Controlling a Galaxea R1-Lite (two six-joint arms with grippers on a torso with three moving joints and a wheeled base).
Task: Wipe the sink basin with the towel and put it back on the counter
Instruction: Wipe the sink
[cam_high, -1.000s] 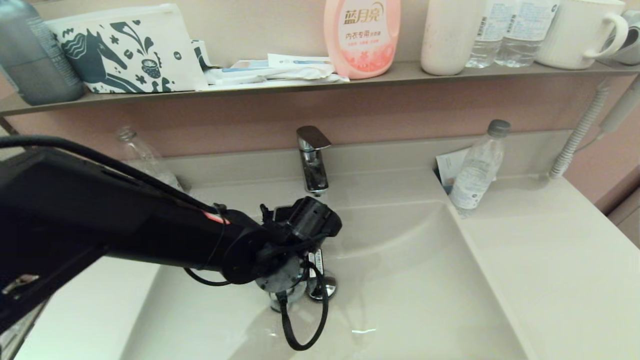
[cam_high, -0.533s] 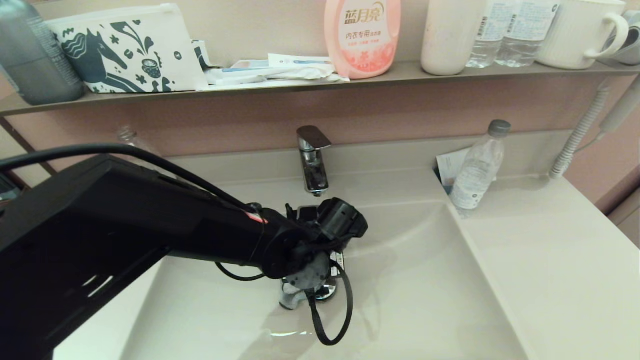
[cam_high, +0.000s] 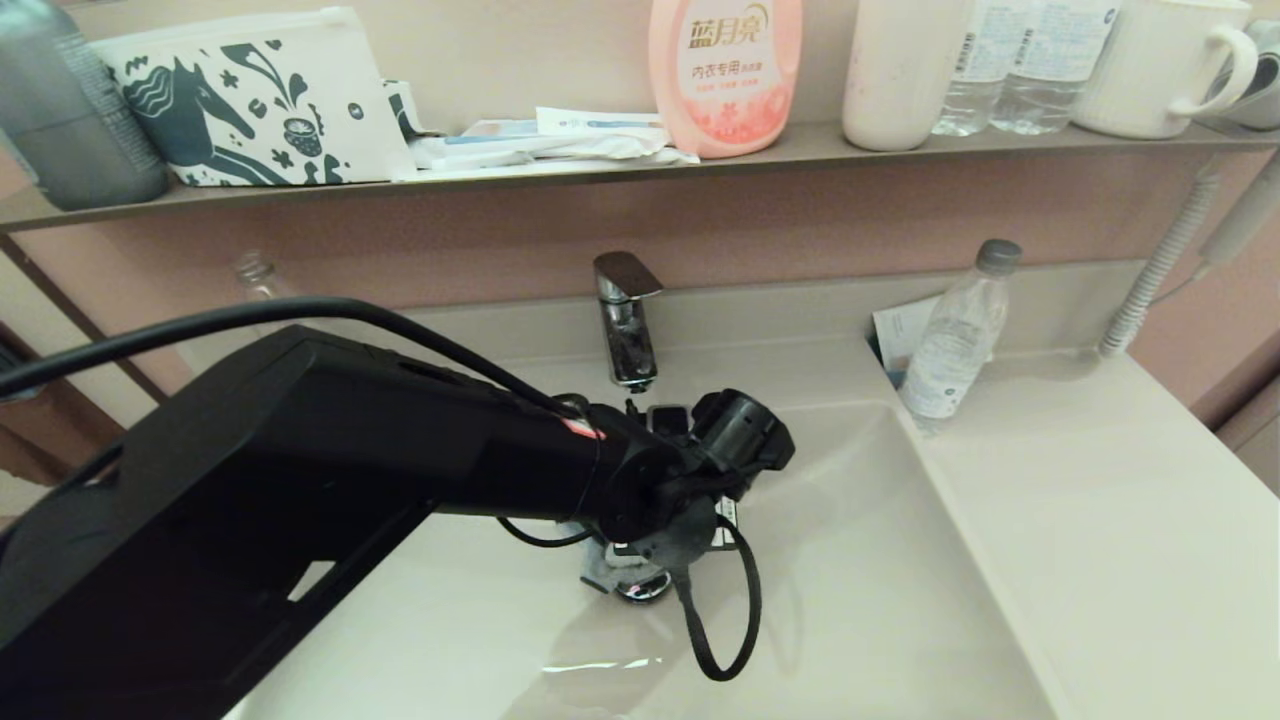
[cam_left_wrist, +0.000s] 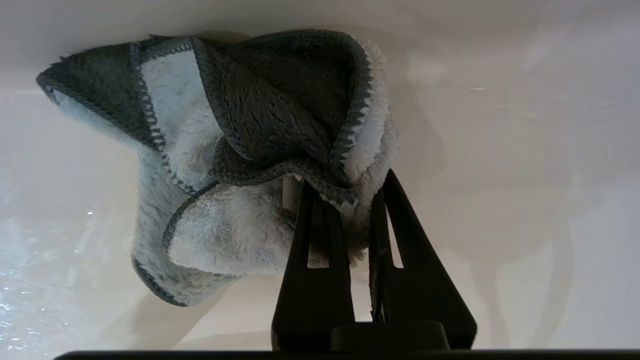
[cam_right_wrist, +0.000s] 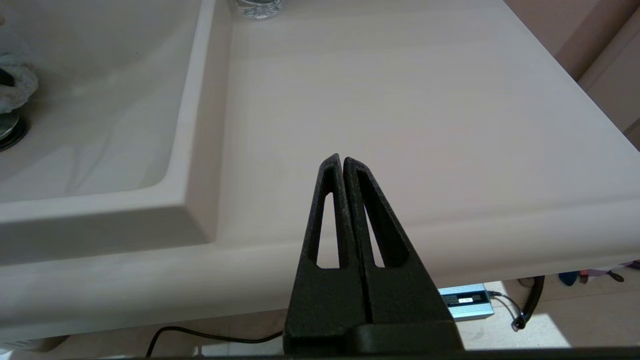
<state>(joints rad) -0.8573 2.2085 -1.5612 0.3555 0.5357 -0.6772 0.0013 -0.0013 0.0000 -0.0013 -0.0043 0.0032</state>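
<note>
In the left wrist view my left gripper (cam_left_wrist: 347, 182) is shut on a bunched fold of the towel (cam_left_wrist: 225, 165), light grey with a darker grey side, pressed against the glossy cream floor of the sink basin (cam_left_wrist: 525, 150). From the head, the left arm reaches down into the sink basin (cam_high: 880, 560) and hides most of the towel (cam_high: 598, 574), which sits by the chrome drain plug (cam_high: 645, 592). My right gripper (cam_right_wrist: 342, 159) is shut and empty, parked off the front edge of the counter (cam_right_wrist: 400, 100), out of the head view.
A chrome tap (cam_high: 625, 315) stands behind the basin. A clear water bottle (cam_high: 952, 340) and a paper stand on the counter (cam_high: 1100, 520) at the basin's rear right corner. The wall shelf (cam_high: 800, 150) holds a horse-print pouch (cam_high: 250, 100), pink detergent, cups and bottles.
My left arm has swept to the right across the basin floor, dragging the towel from left of the drain plug to partly over it.
</note>
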